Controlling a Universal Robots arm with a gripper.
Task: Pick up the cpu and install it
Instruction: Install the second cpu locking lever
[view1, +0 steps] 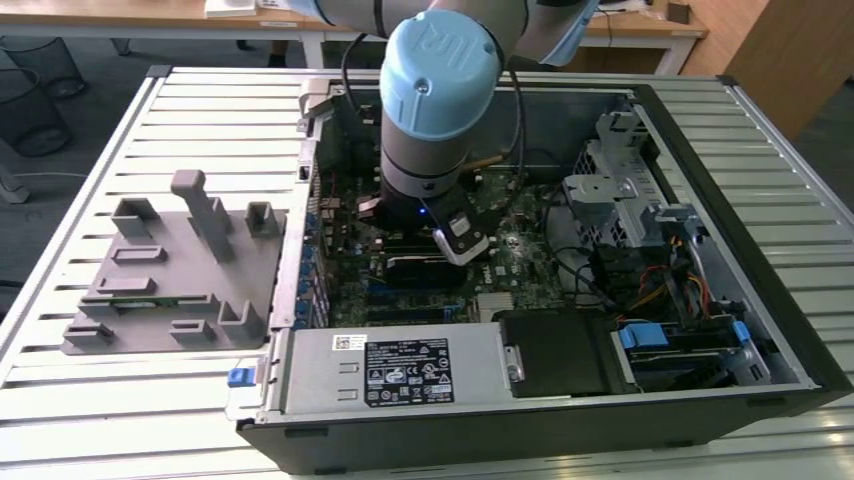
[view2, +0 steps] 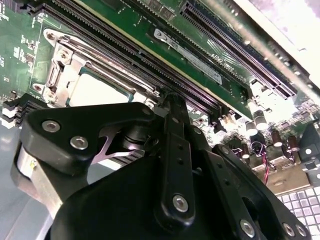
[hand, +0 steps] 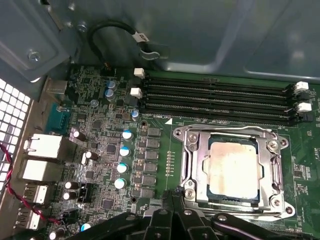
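The cpu (hand: 234, 170) sits flat in its socket (hand: 231, 167) so it can work. The gripper (hand: 172, 194) beside it is pinched together, holding nothing.

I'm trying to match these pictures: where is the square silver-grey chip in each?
First wrist view: silver-grey square cpu inside the metal socket frame.
Second wrist view: its pale top, same frame.
Exterior view: the arm covers that spot.
Shared landmark: long black memory slots alongside.
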